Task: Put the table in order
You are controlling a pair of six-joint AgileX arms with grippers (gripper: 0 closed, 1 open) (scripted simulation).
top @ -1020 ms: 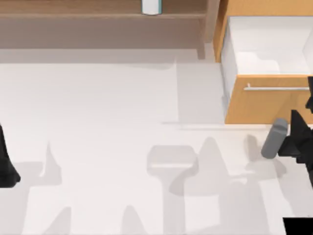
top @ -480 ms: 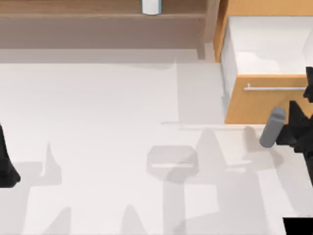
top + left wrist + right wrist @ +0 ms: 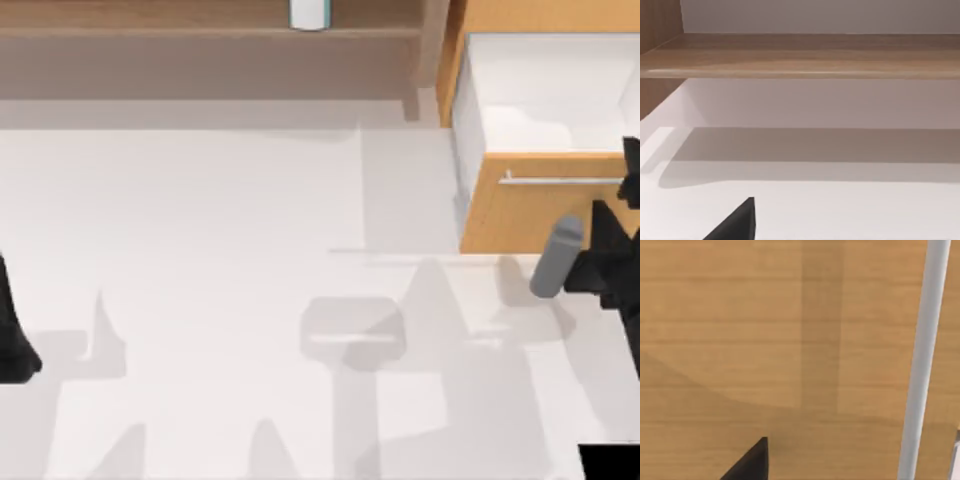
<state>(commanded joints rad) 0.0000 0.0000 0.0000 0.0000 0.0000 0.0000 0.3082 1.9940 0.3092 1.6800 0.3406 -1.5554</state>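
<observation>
R gripper (image 3: 575,272) apparently empty by drawer front (image 3: 520,215).

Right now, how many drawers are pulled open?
1. The open drawer is in the cabinet at the table's far right; the right hand is in front of it. Other drawers may be hidden.
</observation>
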